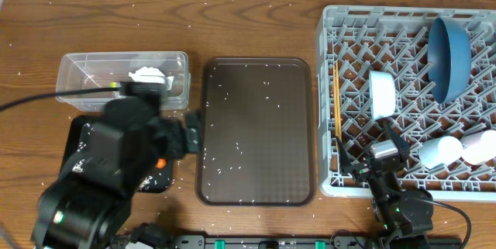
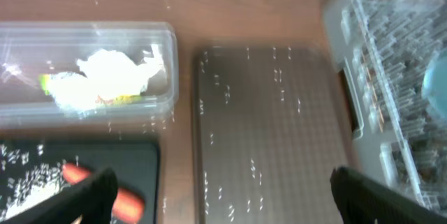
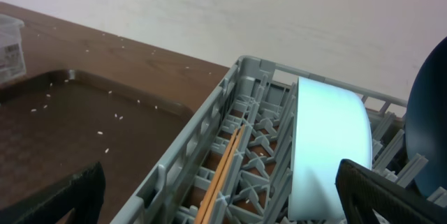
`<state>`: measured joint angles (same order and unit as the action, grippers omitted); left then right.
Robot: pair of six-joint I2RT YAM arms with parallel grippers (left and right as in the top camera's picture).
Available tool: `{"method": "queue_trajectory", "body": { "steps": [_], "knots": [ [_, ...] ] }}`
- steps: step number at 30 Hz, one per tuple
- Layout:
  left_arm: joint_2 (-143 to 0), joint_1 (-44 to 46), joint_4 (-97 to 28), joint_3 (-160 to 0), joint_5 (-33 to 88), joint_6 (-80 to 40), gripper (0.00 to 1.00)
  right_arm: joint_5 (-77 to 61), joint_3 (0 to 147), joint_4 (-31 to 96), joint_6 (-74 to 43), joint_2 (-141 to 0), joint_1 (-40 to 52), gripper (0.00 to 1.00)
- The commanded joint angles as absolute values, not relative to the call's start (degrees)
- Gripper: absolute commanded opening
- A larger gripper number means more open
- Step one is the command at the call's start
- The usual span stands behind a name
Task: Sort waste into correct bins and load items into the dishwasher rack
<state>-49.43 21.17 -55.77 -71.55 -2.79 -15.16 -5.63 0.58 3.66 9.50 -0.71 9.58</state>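
Our left pincer point(image 2: 223, 185) stands wide open with nothing between its fingers. It hangs above the near end of the black tray point(image 2: 105, 155) and the brown serving tray point(image 1: 256, 136) beside it. At the far left we see the clear tub point(image 1: 76, 69), which holds the crumpled tissue point(image 1: 147, 73) and the green wrapper point(image 2: 50, 83). Just in front of the tub, the black tray carries the carrot point(image 2: 126, 199) and a patch of rice grains point(image 2: 31, 181). From above, the left arm point(image 1: 108, 164) hides most of this tray. Loose grains dot the brown tray and the table point(image 1: 256, 16). To the right, the grey rack point(image 1: 328, 86) holds the chopsticks point(image 1: 337, 102) along its left wall. Next come the white bowl point(image 1: 381, 94) on edge, the blue plate point(image 1: 451, 51), and two small cups point(image 1: 439, 152) lying near the front right. Our right pincer point(image 3: 220, 182) gapes empty at the rack's front edge, with the rack's wall standing before the chopsticks and bowl.
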Motion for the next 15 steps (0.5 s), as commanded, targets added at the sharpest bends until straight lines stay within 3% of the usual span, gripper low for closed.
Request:
{"method": "queue_trajectory", "body": {
  "steps": [1,8,15],
  "knots": [
    [-43.94,15.59,-49.25,-66.17,-3.16,-13.28,0.98,-6.02,0.32,3.62,9.93,-0.56,8.8,0.99],
    [-29.76,4.32,-32.88,-50.92,6.33,-3.79,0.98,-6.04,0.32,3.64,9.93,-0.78,8.8,0.99],
    [-16.82,-0.27,-22.55,-38.41,10.11,0.43,0.98,-6.04,0.32,3.64,9.93,-0.78,8.8,0.99]
  ]
}}
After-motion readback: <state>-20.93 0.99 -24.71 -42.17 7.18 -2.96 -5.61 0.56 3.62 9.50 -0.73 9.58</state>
